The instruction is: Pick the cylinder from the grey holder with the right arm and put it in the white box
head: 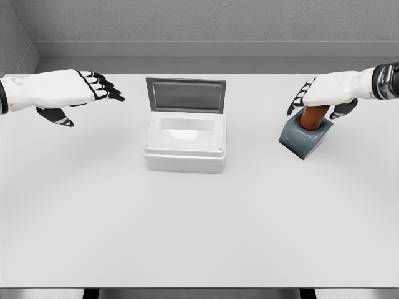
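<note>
Looking down from the head camera, we see a white table (199,237) with a white box (185,144) standing near its middle. The box lid (186,95) is raised and stands upright along the far edge, its grey inner face turned toward us, so the hollow of the box is open from above.

Well to the right of the box sits the grey holder (303,141), tilted on the table with one corner pointing toward us. The brown cylinder (313,116) stands in the holder, leaning a little to the right, with its lower end down in the socket and its upper end hidden.

Our right hand (325,93) comes in from the right edge and lies directly over the top of the cylinder. Its dark-tipped fingers (299,99) hang down on the left side of the cylinder and the thumb (343,109) shows on the right side, so the hand straddles the cylinder, but we cannot tell whether it is pressed against it or only poised around it.

Our left hand (65,90) reaches in from the left edge and hovers above the table, well apart from the box. Its fingers point to the right, stretched out and loosely apart, the thumb hangs below, and it holds nothing.
</note>
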{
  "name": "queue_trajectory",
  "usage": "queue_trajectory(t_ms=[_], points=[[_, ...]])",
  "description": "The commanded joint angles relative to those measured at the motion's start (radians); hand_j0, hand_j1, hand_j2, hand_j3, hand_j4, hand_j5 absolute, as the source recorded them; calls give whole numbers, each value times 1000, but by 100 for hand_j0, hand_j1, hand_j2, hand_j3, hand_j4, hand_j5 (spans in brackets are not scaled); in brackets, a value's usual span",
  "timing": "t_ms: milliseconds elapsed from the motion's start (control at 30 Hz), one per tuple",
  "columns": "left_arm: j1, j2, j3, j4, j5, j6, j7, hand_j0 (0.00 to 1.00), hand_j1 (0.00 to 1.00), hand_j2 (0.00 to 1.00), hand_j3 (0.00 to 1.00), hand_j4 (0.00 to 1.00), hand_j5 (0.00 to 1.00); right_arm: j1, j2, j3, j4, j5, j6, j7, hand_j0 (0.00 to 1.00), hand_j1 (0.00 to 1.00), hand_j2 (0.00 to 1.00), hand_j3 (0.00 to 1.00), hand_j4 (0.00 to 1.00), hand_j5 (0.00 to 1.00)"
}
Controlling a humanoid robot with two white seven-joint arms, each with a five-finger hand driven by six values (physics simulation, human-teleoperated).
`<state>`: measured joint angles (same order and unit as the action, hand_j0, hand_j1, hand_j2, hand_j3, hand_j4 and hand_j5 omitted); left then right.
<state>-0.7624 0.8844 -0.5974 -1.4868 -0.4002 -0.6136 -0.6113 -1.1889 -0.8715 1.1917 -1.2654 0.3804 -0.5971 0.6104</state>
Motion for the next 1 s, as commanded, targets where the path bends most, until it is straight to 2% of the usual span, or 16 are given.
queue_trajectory(t_ms=[0, 100, 133, 333, 500, 667, 867, 967], points=[[0, 1, 1, 0, 4, 3, 0, 100, 100, 100, 100, 100, 100, 0, -1, 11, -2, 15, -14, 0, 83, 83, 83, 83, 83, 83], [2, 1, 1, 2, 4, 3, 0, 100, 100, 100, 100, 100, 100, 0, -4, 11, -17, 15, -14, 0, 78, 78, 78, 78, 78, 78], [2, 1, -1, 2, 4, 3, 0, 100, 100, 100, 100, 100, 100, 0, -6, 9, -22, 15, -14, 0, 73, 73, 73, 73, 73, 73], [2, -1, 1, 0, 4, 3, 0, 100, 100, 100, 100, 100, 100, 0, -9, 11, -23, 15, -14, 0, 71, 71, 71, 71, 71, 71], [2, 2, 1, 0, 4, 3, 0, 100, 100, 100, 100, 100, 100, 0, -9, 9, -23, 15, -14, 0, 60, 60, 60, 60, 60, 60], [3, 5, 5, -1, 8, 3, 0, 100, 100, 100, 100, 100, 100, -3, -11, 9, -23, 15, -14, 0, 54, 54, 54, 54, 54, 54], [3, 7, 7, -1, 9, 3, 0, 100, 100, 100, 100, 100, 100, -26, -14, 8, -25, 12, -14, 0, 53, 53, 53, 53, 53, 53], [2, 7, 7, -1, 11, 3, 0, 100, 100, 100, 100, 100, 100, -28, -32, 2, -58, 12, -14, 0, 50, 50, 50, 50, 50, 50]])
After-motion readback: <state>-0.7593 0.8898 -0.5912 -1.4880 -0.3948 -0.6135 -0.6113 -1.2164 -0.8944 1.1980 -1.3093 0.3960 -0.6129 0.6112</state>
